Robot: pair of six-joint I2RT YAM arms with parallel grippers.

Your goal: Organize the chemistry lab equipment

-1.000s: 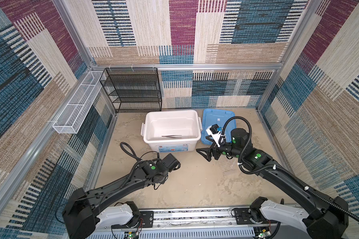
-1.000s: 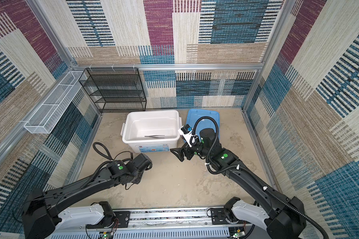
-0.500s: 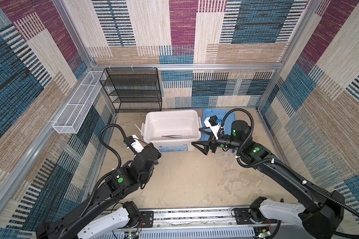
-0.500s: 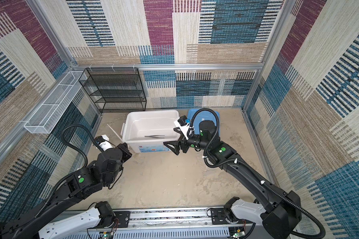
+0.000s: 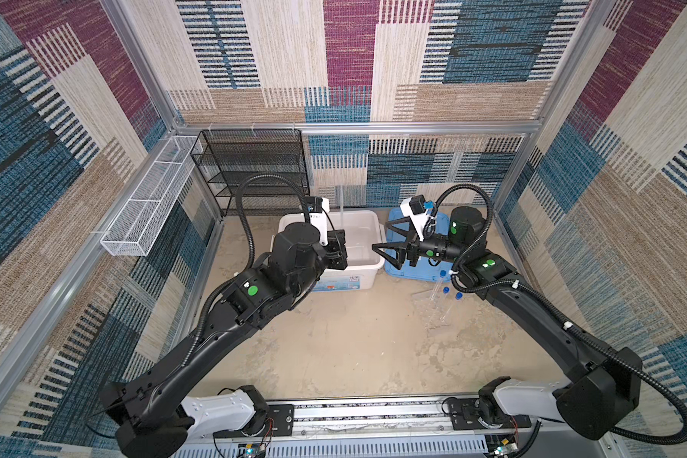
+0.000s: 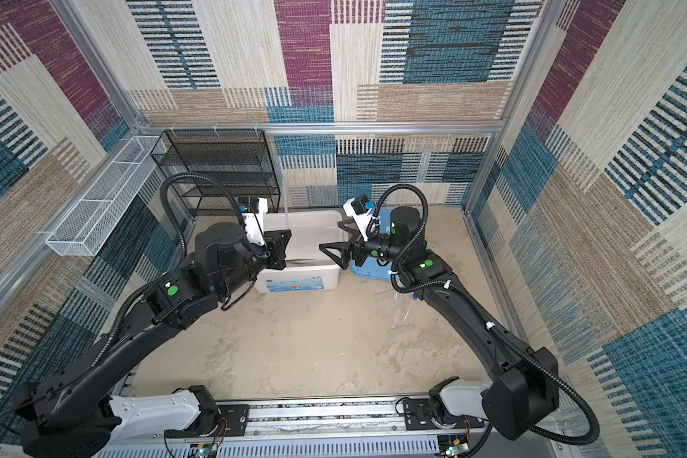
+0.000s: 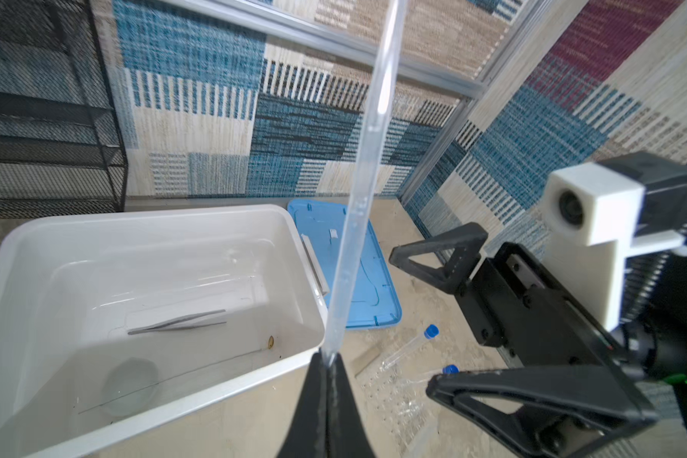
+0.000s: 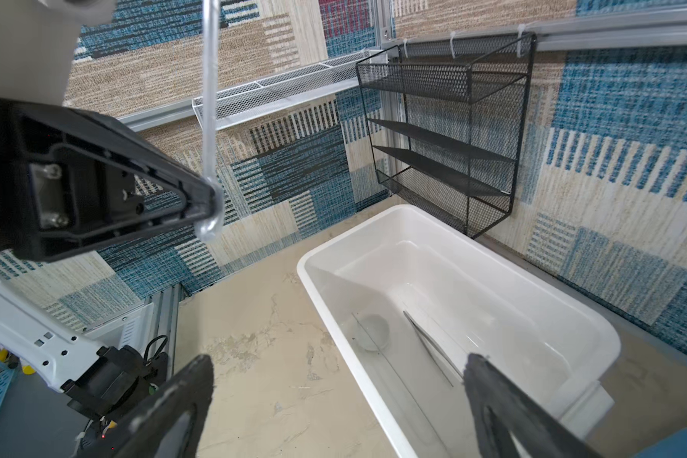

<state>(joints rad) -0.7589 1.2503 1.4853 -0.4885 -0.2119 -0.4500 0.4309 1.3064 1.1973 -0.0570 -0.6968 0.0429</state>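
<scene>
1. The left claw (image 7: 326, 370) is pinched shut on the lower end of the clear dropper (image 7: 367, 158), which stands upright from its fingertips.
2. A second ago this claw hung low over the bare table (image 5: 354, 337). Now it is raised high, with the white tub (image 7: 155, 216) below and just beyond it.
3. In the tub beneath the claw lie the metal tweezers (image 7: 177, 323), in the same spot as before. The small white dish (image 7: 129, 380) sits nearer the claw, and the thin spoon-tipped rod (image 7: 175, 376) lies across the dish.
4. Level with it and a little apart, the right claw (image 5: 379, 236) faces it, spread wide and holding nothing. It has risen from beside the tub's front corner to hang by the tub's end rim.
5. Under the right claw lies the blue lid (image 7: 357, 277). Nearer the arm's base, the blue-capped tubes (image 5: 442, 285) rest at the clear tube rack (image 5: 433, 317) on the table. I cannot tell whether they sit in it.
</scene>
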